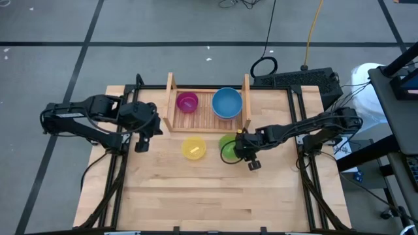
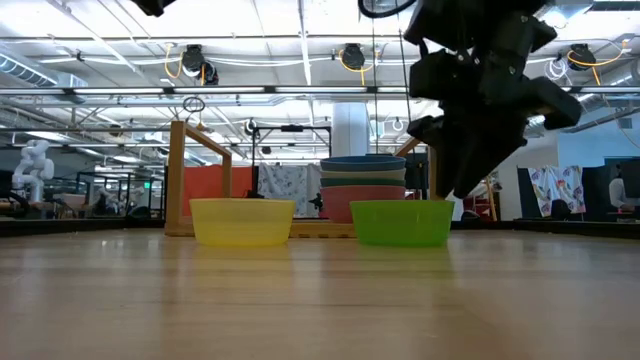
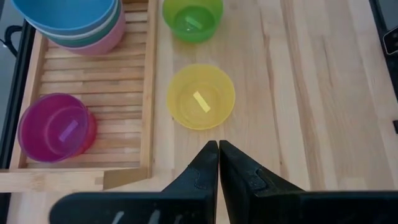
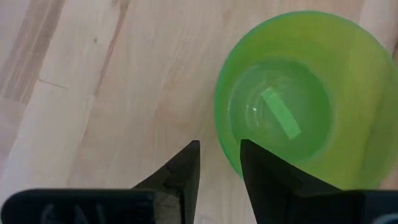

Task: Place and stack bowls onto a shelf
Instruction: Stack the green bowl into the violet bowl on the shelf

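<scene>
A light green bowl and a yellow bowl stand side by side on the table in front of the shelf. On the shelf's slats sit a purple bowl and a stack of bowls with a blue one on top. My right gripper is open and points down at the green bowl's right rim, one finger outside and one over the inside. In the low view its tips end just above the rim. My left gripper is shut, above the table near the shelf's front left corner.
The shelf's two upright side boards rise at its ends, the right one just beyond my right gripper. Bare plywood tabletop stretches toward the near edge. Black frame rails run along the table's left and right sides.
</scene>
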Controlling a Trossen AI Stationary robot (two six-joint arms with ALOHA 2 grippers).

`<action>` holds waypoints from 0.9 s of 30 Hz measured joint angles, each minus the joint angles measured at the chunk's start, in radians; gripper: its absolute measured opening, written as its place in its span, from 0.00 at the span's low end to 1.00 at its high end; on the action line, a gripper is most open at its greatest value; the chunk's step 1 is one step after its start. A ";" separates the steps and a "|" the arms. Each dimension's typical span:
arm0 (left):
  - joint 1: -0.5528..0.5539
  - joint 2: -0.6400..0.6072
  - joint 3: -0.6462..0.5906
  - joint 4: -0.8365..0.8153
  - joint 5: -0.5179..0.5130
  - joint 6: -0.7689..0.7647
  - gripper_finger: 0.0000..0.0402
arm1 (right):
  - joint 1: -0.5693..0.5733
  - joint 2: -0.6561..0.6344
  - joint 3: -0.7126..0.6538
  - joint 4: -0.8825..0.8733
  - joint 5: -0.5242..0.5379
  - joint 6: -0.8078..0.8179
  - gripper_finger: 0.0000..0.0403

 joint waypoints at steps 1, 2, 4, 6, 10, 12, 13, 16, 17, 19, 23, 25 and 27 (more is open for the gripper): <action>0.000 0.000 0.000 -0.003 -0.001 0.000 0.05 | 0.000 0.000 -0.012 0.020 0.000 -0.012 0.27; 0.000 0.000 0.000 -0.005 -0.001 -0.001 0.05 | 0.000 0.000 -0.025 0.037 0.000 -0.027 0.27; 0.000 0.000 0.000 -0.009 -0.002 -0.001 0.05 | 0.000 0.000 -0.043 0.070 0.000 -0.055 0.27; 0.000 0.000 0.000 -0.011 -0.002 -0.001 0.05 | -0.001 0.000 -0.059 0.110 0.000 -0.068 0.27; 0.000 0.000 0.000 -0.011 -0.002 -0.007 0.05 | -0.013 0.001 -0.106 0.176 0.000 -0.059 0.27; 0.000 0.000 0.000 -0.011 -0.002 -0.011 0.05 | -0.019 0.001 -0.127 0.207 -0.003 -0.059 0.26; 0.000 0.000 0.000 -0.011 -0.002 -0.014 0.05 | -0.021 0.001 -0.137 0.222 -0.010 -0.059 0.25; 0.000 0.000 0.000 -0.011 -0.002 -0.025 0.05 | -0.027 0.002 -0.152 0.251 -0.027 -0.061 0.21; 0.000 0.000 0.000 -0.011 -0.002 -0.026 0.05 | -0.027 0.001 -0.154 0.265 -0.027 -0.062 0.19; 0.000 0.000 0.000 -0.011 -0.002 -0.028 0.05 | -0.027 0.002 -0.154 0.294 -0.029 -0.062 0.14; 0.000 0.000 0.000 -0.011 -0.002 -0.037 0.05 | -0.027 0.002 -0.148 0.340 -0.040 0.025 0.02; 0.000 0.000 0.000 -0.011 -0.002 -0.039 0.05 | -0.027 0.002 -0.136 0.338 -0.090 0.070 0.01; 0.000 0.000 0.000 -0.011 -0.002 -0.040 0.05 | -0.022 0.002 -0.125 0.338 -0.108 0.098 0.01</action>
